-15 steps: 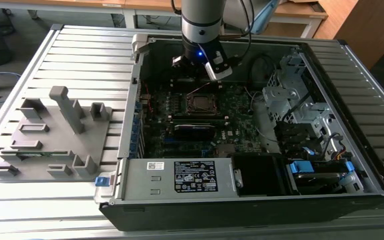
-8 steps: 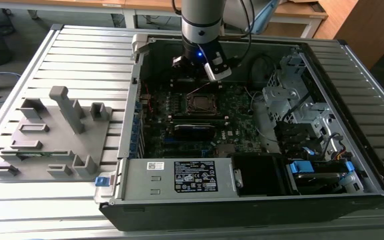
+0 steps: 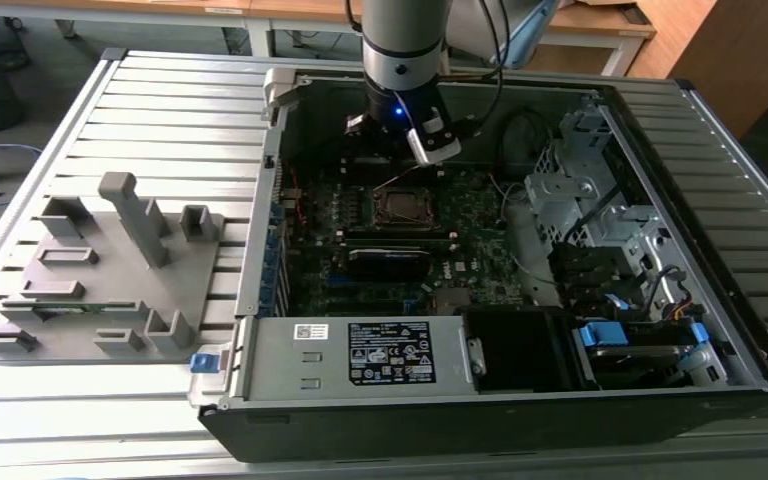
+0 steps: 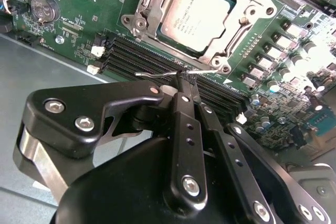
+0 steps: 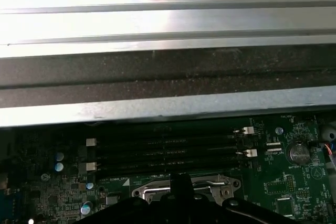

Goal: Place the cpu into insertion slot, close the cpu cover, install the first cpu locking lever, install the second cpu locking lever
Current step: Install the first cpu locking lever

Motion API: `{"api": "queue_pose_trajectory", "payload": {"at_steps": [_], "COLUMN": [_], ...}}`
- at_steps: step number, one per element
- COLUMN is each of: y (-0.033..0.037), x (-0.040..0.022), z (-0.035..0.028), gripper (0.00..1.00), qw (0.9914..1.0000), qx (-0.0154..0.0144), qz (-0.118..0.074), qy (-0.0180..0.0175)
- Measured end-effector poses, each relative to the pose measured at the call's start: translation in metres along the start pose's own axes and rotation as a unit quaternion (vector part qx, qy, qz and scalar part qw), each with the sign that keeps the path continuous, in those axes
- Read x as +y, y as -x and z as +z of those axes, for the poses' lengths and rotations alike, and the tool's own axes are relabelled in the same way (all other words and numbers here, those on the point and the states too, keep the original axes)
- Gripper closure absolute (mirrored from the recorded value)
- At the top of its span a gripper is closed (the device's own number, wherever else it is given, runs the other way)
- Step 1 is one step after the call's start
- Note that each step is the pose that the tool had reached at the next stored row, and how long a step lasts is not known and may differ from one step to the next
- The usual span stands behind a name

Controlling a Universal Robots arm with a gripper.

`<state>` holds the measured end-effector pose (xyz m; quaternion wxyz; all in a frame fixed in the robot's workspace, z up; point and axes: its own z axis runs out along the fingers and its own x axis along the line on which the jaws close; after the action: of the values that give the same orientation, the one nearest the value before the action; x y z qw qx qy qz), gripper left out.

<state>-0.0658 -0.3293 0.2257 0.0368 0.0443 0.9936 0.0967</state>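
Slatted aluminium table (image 3: 157, 110) carries an open black steel PC case (image 3: 491, 440). Flat square grey-metal cpu (image 4: 194, 11) sits in the silver-rimmed insertion slot (image 3: 379, 205). Thin silver cpu cover (image 4: 242, 4) lies down over its edges, apparently retaining it. Black gripper (image 4: 185, 80) has its fingers together, next to a thin springy wire locking lever (image 4: 152, 74) at the socket's memory-slot edge.
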Motion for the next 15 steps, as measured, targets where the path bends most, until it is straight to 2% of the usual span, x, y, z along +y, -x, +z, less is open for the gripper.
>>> {"api": "queue_pose_trajectory", "payload": {"at_steps": [6,11,15], "y": [0.0,-0.0001,0.0002], "x": [0.0,-0.0004,-0.0005], "z": [0.0003,0.0019,0.003], "gripper": [0.9,0.9,0.9], "qw": [1.0,0.99996,0.99995], "qx": [-0.0004,-0.0084,-0.0094], "qz": [0.0,-0.001,-0.001], "qy": [0.0006,0.0013,0.0019]}}
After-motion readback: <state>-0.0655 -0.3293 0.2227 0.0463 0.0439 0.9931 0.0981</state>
